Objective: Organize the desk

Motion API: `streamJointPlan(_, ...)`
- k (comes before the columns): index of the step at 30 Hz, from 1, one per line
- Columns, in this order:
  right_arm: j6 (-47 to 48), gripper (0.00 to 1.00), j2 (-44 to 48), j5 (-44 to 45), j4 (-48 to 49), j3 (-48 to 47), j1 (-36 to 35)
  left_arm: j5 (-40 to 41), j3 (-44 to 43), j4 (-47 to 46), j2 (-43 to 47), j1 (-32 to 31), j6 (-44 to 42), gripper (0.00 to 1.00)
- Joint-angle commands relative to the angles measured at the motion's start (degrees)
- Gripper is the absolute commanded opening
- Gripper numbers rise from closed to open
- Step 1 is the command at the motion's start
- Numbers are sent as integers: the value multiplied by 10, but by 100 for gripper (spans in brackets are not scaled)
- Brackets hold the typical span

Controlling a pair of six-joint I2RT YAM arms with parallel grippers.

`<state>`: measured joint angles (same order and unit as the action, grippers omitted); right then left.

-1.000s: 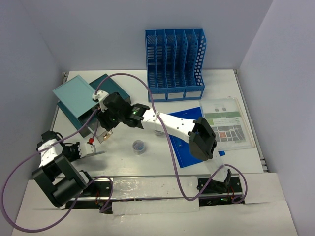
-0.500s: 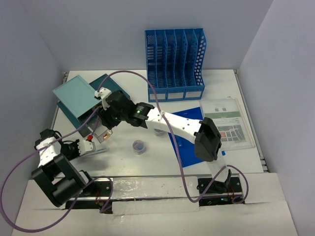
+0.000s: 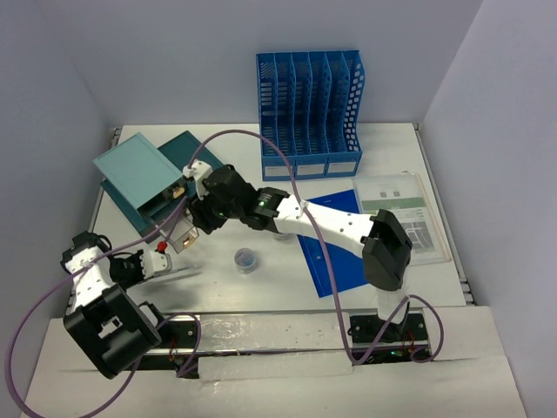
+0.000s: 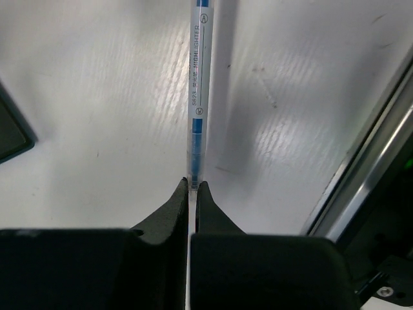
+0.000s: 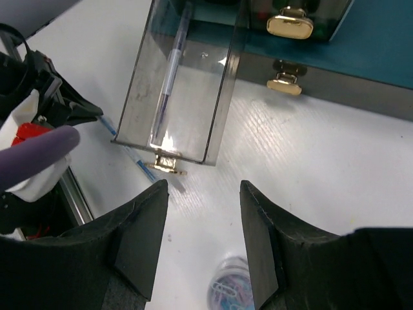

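- The desk [image 3: 226, 292] spreads under both arms, with walls at 9, 12 and 3 o'clock.
- The left gripper [image 4: 192, 187], at 8 o'clock on the desk, is clamped on the end of a highlighter [image 4: 198, 97], which points to 12 in the wrist view.
- The right gripper [image 5: 203, 187] hangs with its fingers spread, holding nothing.
- A clear drawer [image 5: 181, 84] at its 11 o'clock juts from a teal box [image 3: 144, 178] and holds a pen [image 5: 169, 77].
- A clip jar [image 3: 245, 259] sits at its 6 o'clock.

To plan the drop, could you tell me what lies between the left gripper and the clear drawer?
The blue highlighter, clamped in the left gripper, spans that stretch, ending by the gold handle of the drawer; the right wrist view shows it.
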<state>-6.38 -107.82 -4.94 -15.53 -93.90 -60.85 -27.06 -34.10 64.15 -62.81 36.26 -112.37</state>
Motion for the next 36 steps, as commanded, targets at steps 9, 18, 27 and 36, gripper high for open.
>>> streamJointPlan(9, 102, 56, 77, 7, 139, 138, -43, -64, -41, 93, 11, -26, -155, 0)
streamJointPlan(18, 156, 56, 76, -53, 186, 184, -64, -99, -72, 145, 14, -33, -171, 0)
streamJointPlan(27, 309, 61, 84, 101, 240, 231, -141, -131, -82, 145, 27, -49, -152, 0)
streamJointPlan(36, 491, 67, 60, 296, 401, 319, -212, -144, -84, 145, 42, -65, -138, 0)
